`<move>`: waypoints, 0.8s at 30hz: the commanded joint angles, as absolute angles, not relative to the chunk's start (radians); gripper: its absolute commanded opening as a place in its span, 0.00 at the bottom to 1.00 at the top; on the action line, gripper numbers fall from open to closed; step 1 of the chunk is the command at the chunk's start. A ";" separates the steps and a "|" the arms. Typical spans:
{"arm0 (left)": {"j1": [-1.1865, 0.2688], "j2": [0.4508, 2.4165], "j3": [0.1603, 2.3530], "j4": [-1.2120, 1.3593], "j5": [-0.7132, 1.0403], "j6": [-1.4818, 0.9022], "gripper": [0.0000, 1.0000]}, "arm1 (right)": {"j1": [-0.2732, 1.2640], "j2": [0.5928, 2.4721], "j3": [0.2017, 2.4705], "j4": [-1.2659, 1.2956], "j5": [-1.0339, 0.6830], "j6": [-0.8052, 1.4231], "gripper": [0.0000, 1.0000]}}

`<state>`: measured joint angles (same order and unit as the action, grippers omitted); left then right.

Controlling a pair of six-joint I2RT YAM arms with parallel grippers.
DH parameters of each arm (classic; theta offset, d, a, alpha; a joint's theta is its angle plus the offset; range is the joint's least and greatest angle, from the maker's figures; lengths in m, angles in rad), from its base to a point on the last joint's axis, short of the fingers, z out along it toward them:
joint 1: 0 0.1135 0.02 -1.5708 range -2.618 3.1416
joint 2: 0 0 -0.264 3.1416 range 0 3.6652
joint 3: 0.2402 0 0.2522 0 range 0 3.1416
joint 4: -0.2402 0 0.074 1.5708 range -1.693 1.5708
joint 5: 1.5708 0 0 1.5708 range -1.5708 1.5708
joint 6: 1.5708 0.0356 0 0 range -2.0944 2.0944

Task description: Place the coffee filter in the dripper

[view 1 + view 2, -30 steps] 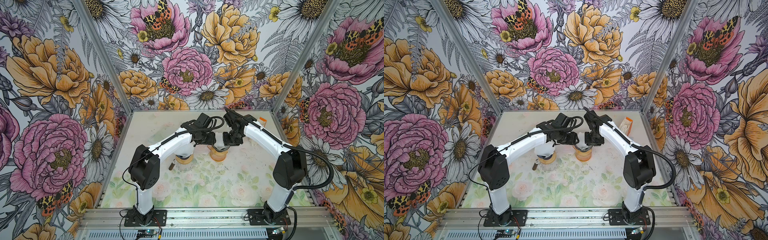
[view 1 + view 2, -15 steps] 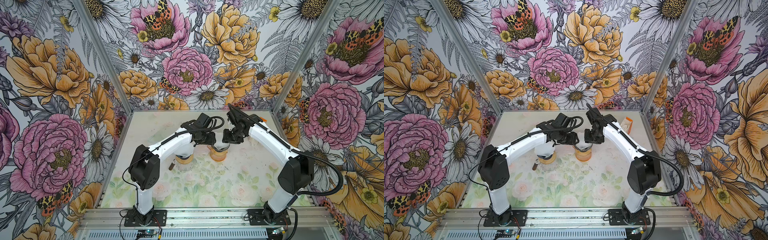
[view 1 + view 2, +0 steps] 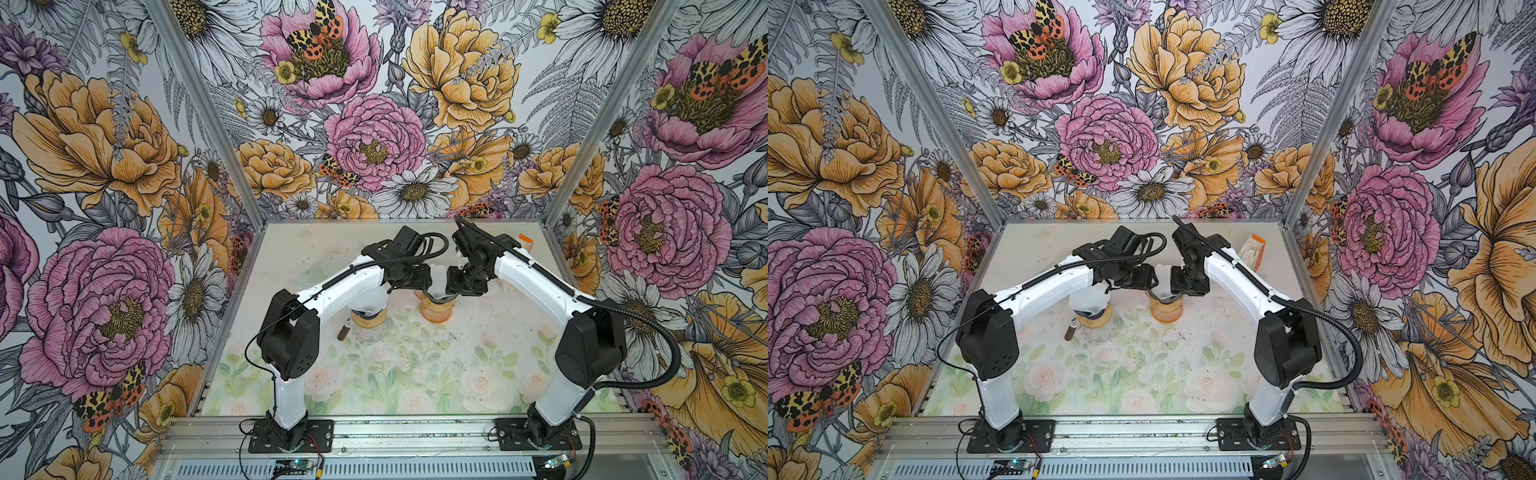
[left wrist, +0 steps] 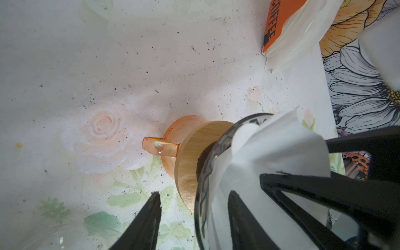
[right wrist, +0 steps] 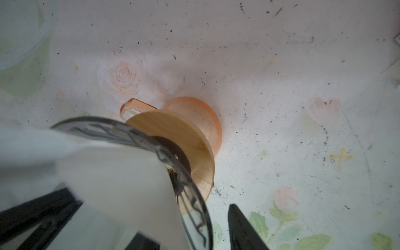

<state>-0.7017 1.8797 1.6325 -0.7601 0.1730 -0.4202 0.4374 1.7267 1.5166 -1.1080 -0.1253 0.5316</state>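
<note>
Since the frame a second back, the right arm's elbow has swung outward and dropped lower over the tabletop [image 3: 478, 353], while the left arm holds the same pose. Both hands meet over the dripper [image 4: 205, 173], a clear glass cone with wavy ribs moulded in its wall. It is seated on a round wooden collar [image 4: 194, 147] atop an orange translucent server [image 5: 205, 110] with a loop handle, near the middle of the tabletop. The coffee filter [image 4: 270, 147] is a white paper cone sitting inside the dripper. Its top edge stands above the glass rim, uneven and creased, with one flap folded over and a pointed corner sticking up. In both top views the coffee filter [image 3: 1165, 275] shows as a pale patch between the two hands. The left hand [image 3: 429, 286] is open: one finger [image 4: 149, 220] sits outside the glass with a gap to the rim, the other inside the cone by the paper. The right hand [image 3: 449, 289] is likewise open, one finger [image 5: 240, 227] clear of the glass outside, the other inside by the filter. An orange box labelled COFFEE [image 4: 279, 26], with white filters showing from it, sits near the tabletop's far right corner.
</note>
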 commanded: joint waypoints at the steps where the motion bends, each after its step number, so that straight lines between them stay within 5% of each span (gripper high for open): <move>1: -0.699 1.885 1.624 -0.762 0.167 -0.431 0.51 | 0.435 1.737 1.508 -1.096 -0.108 0.533 0.51; 24: -0.700 1.873 1.627 -0.766 0.168 -0.435 0.51 | 0.427 1.738 1.584 -1.096 -0.084 0.524 0.56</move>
